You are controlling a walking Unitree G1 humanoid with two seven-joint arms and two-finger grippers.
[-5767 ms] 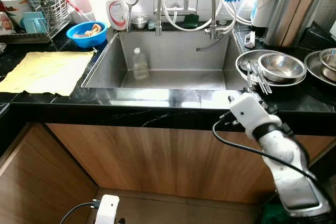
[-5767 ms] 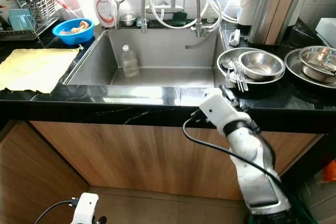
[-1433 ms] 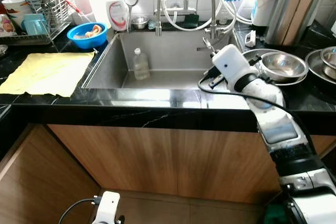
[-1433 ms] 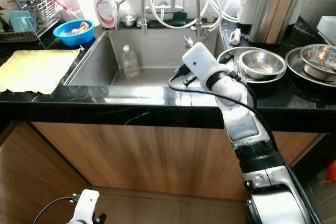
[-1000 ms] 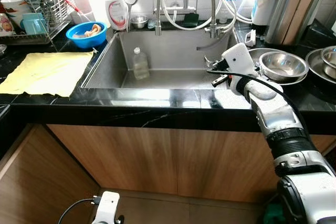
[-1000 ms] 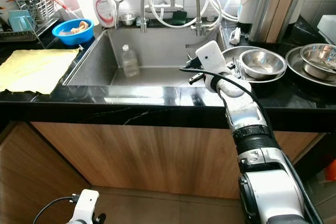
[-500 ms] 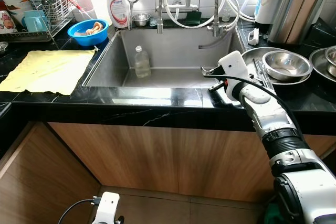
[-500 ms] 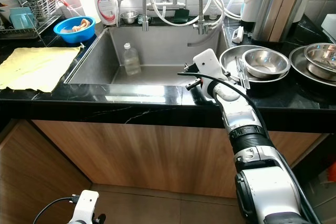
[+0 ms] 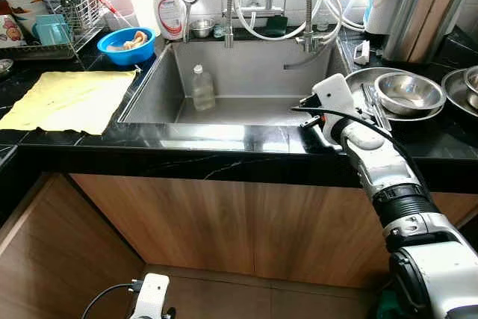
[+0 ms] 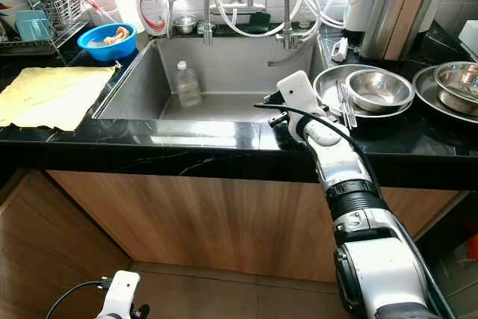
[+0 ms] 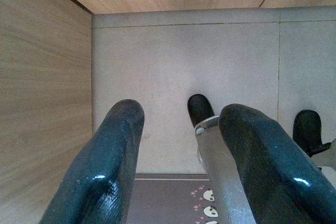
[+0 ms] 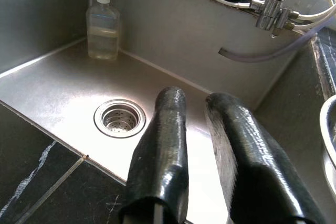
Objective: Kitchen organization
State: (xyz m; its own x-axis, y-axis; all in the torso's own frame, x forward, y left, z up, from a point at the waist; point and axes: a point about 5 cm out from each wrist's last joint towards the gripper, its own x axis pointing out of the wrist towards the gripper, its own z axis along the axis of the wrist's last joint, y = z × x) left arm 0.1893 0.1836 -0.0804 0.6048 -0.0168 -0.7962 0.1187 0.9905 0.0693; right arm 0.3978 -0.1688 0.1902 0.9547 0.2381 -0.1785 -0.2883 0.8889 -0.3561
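My right gripper hovers over the black counter at the sink's front right corner, pointing into the steel sink. Its two black fingers stand close together with nothing between them. The white wrist of that arm shows just left of a steel pan that holds a steel bowl and some cutlery. A clear bottle with a white cap stands upright at the sink's back left, also seen as the bottle. My left gripper hangs open low by the floor.
A yellow cloth lies on the counter left of the sink. Behind it are a blue bowl, a dish rack and a soap bottle. Hoses and a faucet hang over the sink's back. More steel bowls sit far right.
My right arm has moved sideways over the sink's right side. In the last half second it has barely moved.
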